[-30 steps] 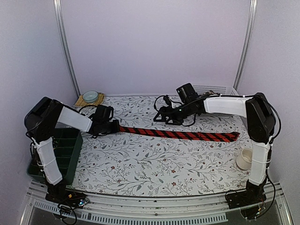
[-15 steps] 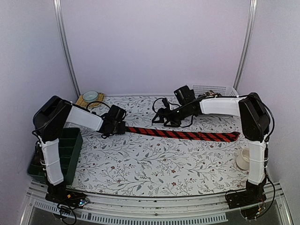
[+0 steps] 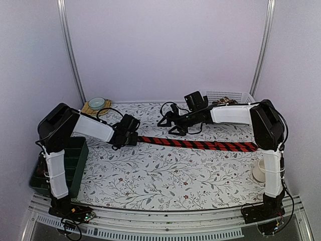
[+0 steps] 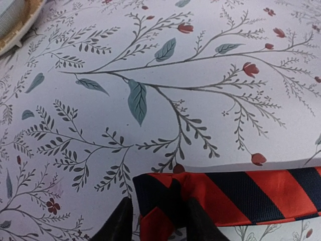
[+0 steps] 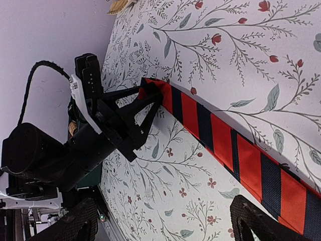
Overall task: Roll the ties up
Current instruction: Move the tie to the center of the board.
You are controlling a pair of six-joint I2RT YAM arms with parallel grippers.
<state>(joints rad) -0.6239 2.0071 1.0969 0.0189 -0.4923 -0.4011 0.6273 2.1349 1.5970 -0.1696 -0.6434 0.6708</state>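
A red tie with black diagonal stripes (image 3: 200, 144) lies flat across the flowered table, from left of centre to the right edge. My left gripper (image 3: 134, 137) is opening around its narrow left end. In the left wrist view the tie end (image 4: 200, 193) is folded over between my two fingers (image 4: 119, 223), low on the cloth. My right gripper (image 3: 166, 121) hovers behind the tie's left part, open and empty. In the right wrist view its fingers (image 5: 251, 221) stand wide apart, with the tie (image 5: 225, 145) and the left gripper (image 5: 145, 103) in sight. No other ties show.
A dark green bin (image 3: 75, 156) stands at the left edge. A bowl on a woven mat (image 3: 96, 104) sits at the back left, a white basket (image 3: 228, 95) at the back right, and a white cup (image 3: 260, 170) at the right near the right arm's base.
My left gripper has moved right with the tie's narrow end, pushing it toward the middle. My right gripper has shifted a little to the left.
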